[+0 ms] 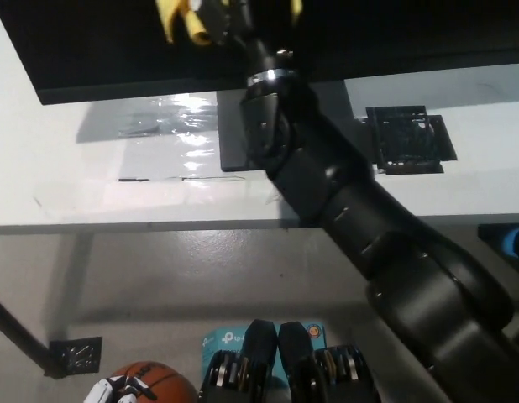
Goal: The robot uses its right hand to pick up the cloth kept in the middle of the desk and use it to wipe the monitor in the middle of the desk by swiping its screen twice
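Right hand (pixel 230 17) gripped the yellow cloth (pixel 180 21) against the far monitor (pixel 91 50), pickup done, wiping apparently underway.

I see a yellow cloth (pixel 182 21) against the black monitor (pixel 117 50), a white desk (pixel 91 168), and an orange ball (pixel 150 379).

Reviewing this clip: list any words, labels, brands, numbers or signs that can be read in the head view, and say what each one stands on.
"tp-l": partial white lettering on the teal box on the floor; the rest is hidden behind the robot's body.
Round orange mark on the same box: too small to read.
Basketball: no readable print.
Monitor, desk, yellow cloth: no text visible.
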`<state>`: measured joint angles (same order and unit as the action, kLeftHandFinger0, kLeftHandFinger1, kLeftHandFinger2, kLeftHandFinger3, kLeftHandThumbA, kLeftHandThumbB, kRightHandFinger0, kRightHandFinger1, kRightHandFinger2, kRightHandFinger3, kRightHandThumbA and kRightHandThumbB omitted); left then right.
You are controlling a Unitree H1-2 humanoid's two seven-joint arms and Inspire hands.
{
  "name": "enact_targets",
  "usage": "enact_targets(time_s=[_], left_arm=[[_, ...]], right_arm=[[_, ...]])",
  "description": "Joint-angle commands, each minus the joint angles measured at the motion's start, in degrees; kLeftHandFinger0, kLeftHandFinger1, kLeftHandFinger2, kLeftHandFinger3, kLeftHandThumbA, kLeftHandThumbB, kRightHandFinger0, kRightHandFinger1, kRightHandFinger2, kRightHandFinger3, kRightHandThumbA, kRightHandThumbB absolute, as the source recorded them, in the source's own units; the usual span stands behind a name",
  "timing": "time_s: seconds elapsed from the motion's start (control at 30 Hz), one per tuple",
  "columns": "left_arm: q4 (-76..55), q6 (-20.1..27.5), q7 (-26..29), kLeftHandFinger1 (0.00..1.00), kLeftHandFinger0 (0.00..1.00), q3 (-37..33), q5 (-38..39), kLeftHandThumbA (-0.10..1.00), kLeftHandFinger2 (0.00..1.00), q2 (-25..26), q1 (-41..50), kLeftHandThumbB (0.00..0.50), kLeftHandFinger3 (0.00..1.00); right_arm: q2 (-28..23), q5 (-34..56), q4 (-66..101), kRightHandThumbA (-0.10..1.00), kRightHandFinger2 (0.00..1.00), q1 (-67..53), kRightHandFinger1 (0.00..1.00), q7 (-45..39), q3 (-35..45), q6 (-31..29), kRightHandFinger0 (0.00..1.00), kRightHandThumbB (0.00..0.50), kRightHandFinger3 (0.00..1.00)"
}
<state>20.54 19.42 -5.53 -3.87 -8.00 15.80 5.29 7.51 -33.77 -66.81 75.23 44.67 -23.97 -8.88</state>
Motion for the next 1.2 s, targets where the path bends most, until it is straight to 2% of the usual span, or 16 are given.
enact_targets(time_s=[0.0, 0.17, 0.2, 0.27, 0.33, 0.37, 0.4, 0.47, 0.5, 0.63, 0.73, 0.83, 0.9, 1.0, 1.07, 1.17], left_arm=[[-0.55, 1.08, -0.32, 0.00, 0.00, -0.03, 0.30, 0.82, 0.00, 0.15, 0.10, 0.500, 0.04], [-0.44, 1.49, 0.08, 0.00, 0.00, 0.45, 0.55, 0.82, 0.00, 0.24, 0.34, 0.500, 0.04], [-0.36, 1.76, 0.23, 0.00, 0.00, 0.43, 0.38, 0.82, 0.00, 0.19, 0.29, 0.500, 0.04], [-0.28, 2.61, 0.27, 0.00, 0.00, 0.56, 0.31, 0.83, 0.00, 0.56, 0.29, 0.500, 0.05], [-0.64, 1.83, 0.46, 0.00, 0.00, 0.79, 0.32, 0.82, 0.00, 0.49, 0.45, 0.500, 0.07], [-0.59, 1.98, 0.53, 0.00, 0.00, 1.08, 0.72, 0.81, 0.00, 0.43, 0.42, 0.500, 0.07], [-0.19, 2.45, 0.57, 0.00, 0.00, 1.18, 0.92, 0.81, 0.00, 0.36, 0.29, 0.500, 0.07], [-0.37, 2.14, 0.51, 0.00, 0.00, 1.39, 1.14, 0.80, 0.00, 0.41, 0.43, 0.500, 0.07], [-0.30, 1.92, 0.37, 0.00, 0.00, 1.43, 1.33, 0.79, 0.00, 0.35, 0.41, 0.500, 0.06], [0.16, 2.15, 0.44, 0.00, 0.00, 1.94, 1.74, 0.79, 0.00, 0.58, 0.35, 0.500, 0.07], [-0.23, 1.95, 0.52, 0.00, 0.00, 2.04, 1.44, 0.80, 0.00, 0.71, 0.37, 0.500, 0.06], [-0.39, 1.32, 0.38, 0.00, 0.00, 2.27, 1.40, 0.80, 0.00, 0.71, 0.09, 0.500, 0.06], [-0.53, 1.10, -0.14, 0.00, 0.00, 2.64, 2.39, 0.77, 0.00, 0.44, 0.16, 0.500, 0.06], [-0.20, 1.70, 0.04, 0.00, 0.00, 2.97, 2.35, 0.76, 0.00, 0.45, -0.19, 0.500, 0.06], [-0.24, 2.20, 0.50, 0.00, 0.00, 3.19, 2.19, 0.77, 0.00, 0.47, 0.02, 0.500, 0.05], [-0.54, 1.87, 0.67, 0.00, 0.00, 3.62, 2.25, 0.77, 0.00, 0.75, 0.23, 0.500, 0.03]], right_arm=[[-2.30, -0.61, 1.90, -0.10, 0.00, 1.96, 0.00, 0.25, 0.21, -1.99, 0.00, 0.043, 0.31], [-4.31, 0.02, 5.31, -0.10, 0.00, -1.18, 0.00, -0.45, 1.18, -3.13, 0.00, 0.024, 0.34], [-6.81, -0.47, 11.77, -0.10, 0.01, -5.56, 0.00, -2.16, 1.15, -3.11, 0.00, 0.027, 0.19], [-8.84, -0.93, 18.24, -0.10, 0.03, -9.58, 0.00, -3.92, 0.91, -3.45, 0.00, 0.062, 0.23], [-11.20, -0.58, 25.76, -0.10, 0.16, -14.41, 0.00, -6.63, 1.36, -2.55, 0.00, 0.020, 0.21], [-12.29, -0.26, 29.02, -0.10, 0.15, -16.51, 0.00, -7.66, 1.57, -2.91, 0.00, 0.007, 0.18], [-13.12, -0.07, 31.41, -0.10, 0.15, -17.99, 0.00, -8.64, 1.80, -2.54, 0.00, 0.004, 0.22], [-15.30, -0.10, 36.89, -0.10, 0.30, -21.98, 0.12, -9.96, 2.25, -2.59, 0.00, 0.009, 0.25], [-16.95, 1.33, 41.52, -0.10, 0.21, -25.50, 0.02, -12.04, 3.15, -1.92, 0.00, 0.003, 0.21], [-20.81, 3.94, 51.27, -0.10, 0.08, -33.73, 0.00, -16.92, 5.39, 0.92, 0.00, 0.031, 0.27], [-23.05, 3.76, 52.38, -0.10, 0.12, -37.59, 0.00, -18.03, 6.62, 2.00, 0.00, 0.012, 0.26], [-23.61, 3.30, 51.75, -0.10, 0.06, -38.42, 0.00, -19.25, 7.52, 2.74, 0.00, 0.007, 0.27], [-25.13, 2.08, 47.74, -0.10, 0.03, -38.15, 0.00, -20.50, 7.53, 3.45, 0.00, 0.006, 0.19], [-25.59, 1.92, 42.37, -0.10, 0.10, -35.85, 0.00, -21.84, 8.20, 4.62, 0.00, 0.040, 0.11], [-26.10, 0.53, 38.09, -0.10, 0.27, -34.07, 0.00, -21.62, 7.82, 4.75, 0.00, 0.034, 0.01], [-26.76, -1.76, 32.44, -0.10, 0.39, -31.30, 0.01, -22.28, 6.73, 6.71, 0.00, 0.055, 0.02]])
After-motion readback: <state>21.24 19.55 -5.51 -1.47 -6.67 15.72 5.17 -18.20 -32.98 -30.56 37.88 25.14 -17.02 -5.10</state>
